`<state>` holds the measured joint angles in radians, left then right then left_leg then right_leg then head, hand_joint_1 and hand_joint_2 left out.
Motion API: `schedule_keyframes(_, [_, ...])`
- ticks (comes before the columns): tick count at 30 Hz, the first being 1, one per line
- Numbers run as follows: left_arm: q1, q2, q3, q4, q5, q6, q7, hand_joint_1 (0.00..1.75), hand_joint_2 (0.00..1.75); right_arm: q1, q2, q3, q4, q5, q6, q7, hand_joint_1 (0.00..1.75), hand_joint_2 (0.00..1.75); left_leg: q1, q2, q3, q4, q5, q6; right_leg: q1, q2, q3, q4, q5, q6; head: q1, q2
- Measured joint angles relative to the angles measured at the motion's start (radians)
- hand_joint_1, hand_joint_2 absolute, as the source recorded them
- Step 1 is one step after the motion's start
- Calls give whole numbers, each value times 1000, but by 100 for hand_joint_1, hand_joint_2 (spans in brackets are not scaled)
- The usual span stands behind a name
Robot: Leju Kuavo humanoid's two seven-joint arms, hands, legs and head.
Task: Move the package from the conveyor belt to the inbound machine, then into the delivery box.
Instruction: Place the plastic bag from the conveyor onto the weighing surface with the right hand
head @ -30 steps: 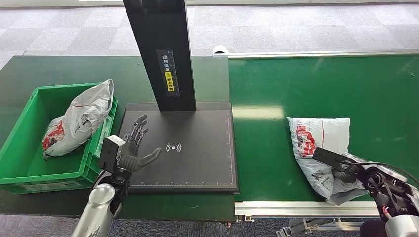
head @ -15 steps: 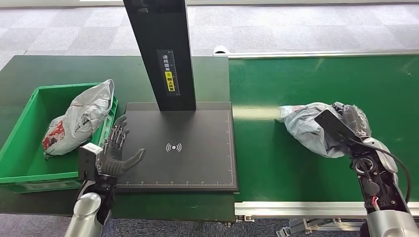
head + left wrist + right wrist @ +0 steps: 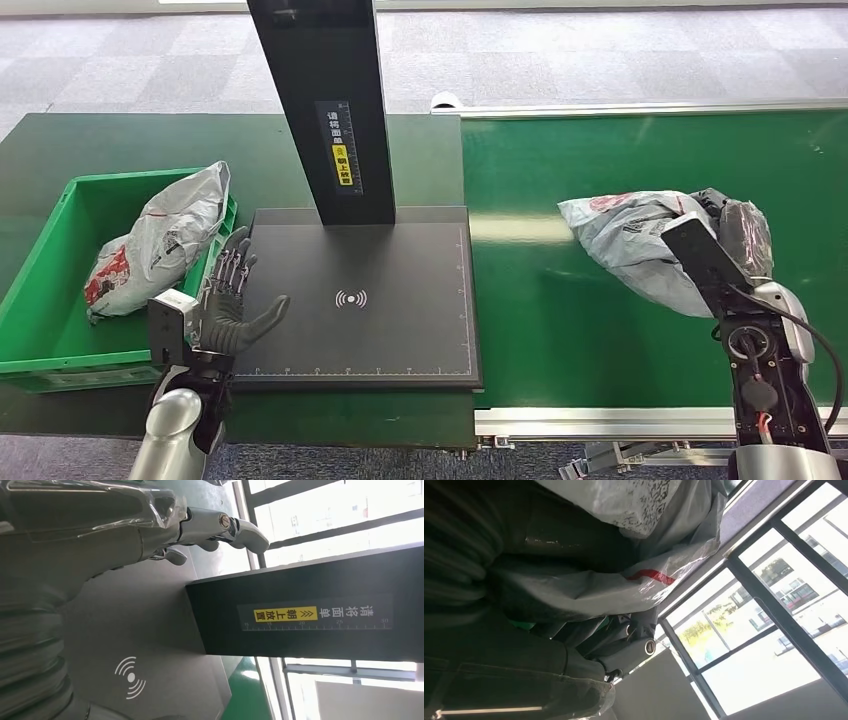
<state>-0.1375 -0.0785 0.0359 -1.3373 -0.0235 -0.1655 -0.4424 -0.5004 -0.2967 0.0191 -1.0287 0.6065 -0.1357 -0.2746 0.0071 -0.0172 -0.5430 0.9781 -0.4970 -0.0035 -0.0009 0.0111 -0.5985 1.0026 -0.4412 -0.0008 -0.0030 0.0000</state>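
Note:
A grey plastic package (image 3: 630, 245) with red print hangs above the green conveyor belt (image 3: 560, 330), lifted clear of it. My right hand (image 3: 735, 235) grips the package's right end; its fingers wrap the bag (image 3: 614, 575) in the right wrist view. The black inbound machine plate (image 3: 400, 330) with a white wave mark lies left of the belt, under a black post (image 3: 325, 110). My left hand (image 3: 232, 305) hovers open at the plate's left edge, fingers spread, holding nothing. The plate (image 3: 145, 645) and the post (image 3: 310, 622) also appear in the left wrist view.
A green delivery box (image 3: 50, 330) stands at the left on the dark green table and holds another grey package (image 3: 160, 240). The belt's metal frame (image 3: 600, 422) runs along the near side. Grey floor lies beyond the table.
My right hand has lifted the package off the belt and carried it up and back. My left hand has drifted left, toward the plate's left edge.

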Motion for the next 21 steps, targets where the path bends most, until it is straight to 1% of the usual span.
schedule_keyframes(2, [0, 0, 0, 0, 4, 1, -6, 0, 175, 5, 3, -7, -8, -11, -24, -29, 175, 175, 0, 0, 0, 0, 0, 0, 0, 0, 0, 0, 0, 0, 0, 0])
schedule_keyframes(4, [-1, 0, 0, 0, 12, 5, -17, 0, 175, 15, 10, -17, -26, -32, -75, -85, 175, 175, 0, 0, 0, 0, 0, 0, 0, 0, 0, 0, 0, 0, 0, 0])
schedule_keyframes(8, [-9, 0, 0, 3, 40, 13, -45, 0, 175, 53, 37, -39, -109, -59, -231, -213, 175, 175, 0, 0, 0, 0, 0, 0, 0, 0, 0, 0, 0, 0, 0, 0])
schedule_keyframes(10, [-19, -1, 0, 8, 62, 22, -64, 0, 175, 76, 52, -34, -167, -8, -327, -265, 175, 175, 0, 0, 0, 0, 0, 0, 0, 0, 0, 0, 0, 0, 0, 0])
schedule_keyframes(12, [-33, -1, 0, 16, 90, 33, -83, 0, 175, 93, 67, -10, -213, 90, -403, -296, 175, 175, 0, 1, 0, 0, 0, 0, 0, 1, 0, 0, 0, 0, 0, 0])
schedule_keyframes(15, [-68, -2, -2, 39, 129, 40, -99, 0, 175, 100, 82, 78, -237, 268, -475, -310, 175, 175, 0, 2, 0, -1, 0, 0, 0, 2, 0, 0, 0, 0, 0, 0])
schedule_keyframes(17, [-88, -2, -7, 58, 144, 38, -105, 0, 175, 89, 86, 159, -228, 339, -497, -307, 175, 175, 0, 2, 1, -1, 1, 0, 0, 2, 0, 0, 0, 0, 0, 0])
schedule_keyframes(21, [-118, -2, -19, 97, 166, 28, -112, 0, 175, 21, 93, 323, -155, 323, -489, -338, 175, 175, 0, 2, 1, 0, 1, 0, 0, 2, 1, 0, 1, 0, 0, 0])
